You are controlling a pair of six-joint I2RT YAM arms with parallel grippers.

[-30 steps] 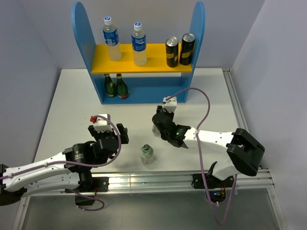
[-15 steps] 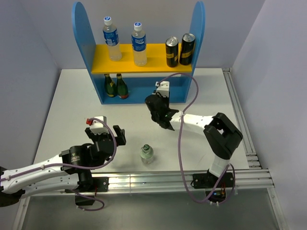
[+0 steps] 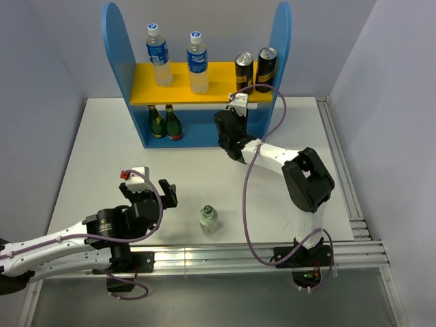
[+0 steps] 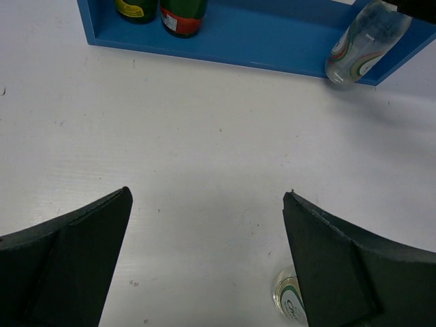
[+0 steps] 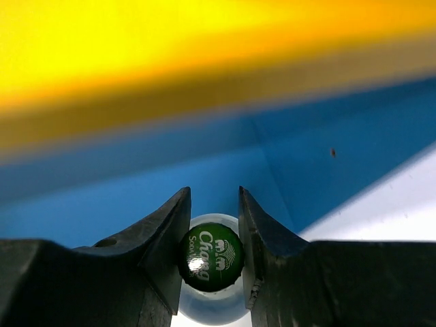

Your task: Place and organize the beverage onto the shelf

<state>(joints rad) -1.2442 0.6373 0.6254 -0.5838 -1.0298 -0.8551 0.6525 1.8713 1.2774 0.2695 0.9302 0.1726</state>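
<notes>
Snugly, the right claw (image 5: 213, 212) clamps the short bottle (image 5: 211, 262), its cap between both fingers

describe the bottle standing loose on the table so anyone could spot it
From the blue shelf at the back, come forward across the white table to its near edge, between the two arm bases. There a short clear bottle with a dark cap stands alone on the bare tabletop; its twin bottle is held in the right arm's fingers at the shelf's base.
</notes>
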